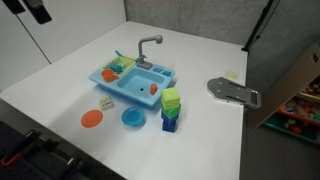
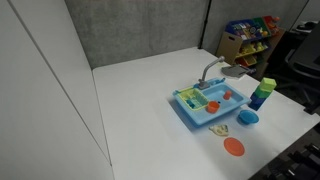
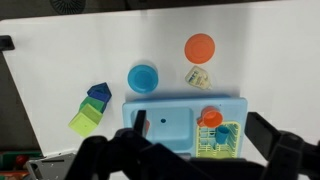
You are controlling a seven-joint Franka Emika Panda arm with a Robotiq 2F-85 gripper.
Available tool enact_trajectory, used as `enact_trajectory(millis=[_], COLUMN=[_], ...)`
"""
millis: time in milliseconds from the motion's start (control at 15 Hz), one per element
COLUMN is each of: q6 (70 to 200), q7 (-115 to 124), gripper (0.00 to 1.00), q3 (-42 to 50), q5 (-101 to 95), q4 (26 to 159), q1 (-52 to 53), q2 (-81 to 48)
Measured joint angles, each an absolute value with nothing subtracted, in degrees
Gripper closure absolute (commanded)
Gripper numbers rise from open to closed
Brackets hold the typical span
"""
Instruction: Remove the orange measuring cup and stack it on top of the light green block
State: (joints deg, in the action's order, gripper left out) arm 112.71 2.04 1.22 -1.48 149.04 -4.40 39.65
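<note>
The orange measuring cup (image 3: 210, 117) sits at the edge of the yellow-green dish rack (image 3: 236, 146) in the blue toy sink (image 3: 165, 103), next to a blue cup (image 3: 226, 131). It also shows in an exterior view (image 2: 213, 105). The light green block (image 3: 83, 122) tops a small stack beside the sink, over a darker green block and a blue block (image 3: 98, 92). It shows in both exterior views (image 1: 171, 97) (image 2: 267, 84). My gripper (image 3: 185, 162) is open and empty, high above the sink's back edge, its dark fingers spread wide apart.
A second small orange-red thing (image 1: 153, 87) stands in the basin, mostly hidden behind one of my gripper fingers in the wrist view. A blue bowl (image 3: 143, 77), an orange disc plate (image 3: 199, 47) and a small flat piece (image 3: 197, 77) lie before the sink. A grey metal plate (image 1: 232, 91) lies near the table edge.
</note>
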Motion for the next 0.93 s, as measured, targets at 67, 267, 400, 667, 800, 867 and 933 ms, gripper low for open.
enact_trajectory(millis=[67, 267, 400, 667, 800, 867, 933], q6=[112.7, 112.8, 113.6, 118.0, 121.4, 123.0, 124.4], q7=[2.1, 2.4, 2.8, 4.6, 6.0, 6.9, 7.8], gripper=[0.00, 0.00, 0.00, 0.00, 0.00, 0.00, 0.00], q3=[1.0, 0.4, 0.0, -0.4, -0.5, -0.5, -0.5], q5=[-1.5, -1.5, -1.5, -1.4, -1.1, -1.0, -0.9], q4=[148.5, 146.2, 144.1, 140.5, 139.1, 138.5, 137.6], q1=[-4.3, -4.1, -3.9, -3.7, -3.7, -3.7, -3.7], q2=[38.9, 35.6, 32.6, 25.7, 21.7, 19.7, 17.5])
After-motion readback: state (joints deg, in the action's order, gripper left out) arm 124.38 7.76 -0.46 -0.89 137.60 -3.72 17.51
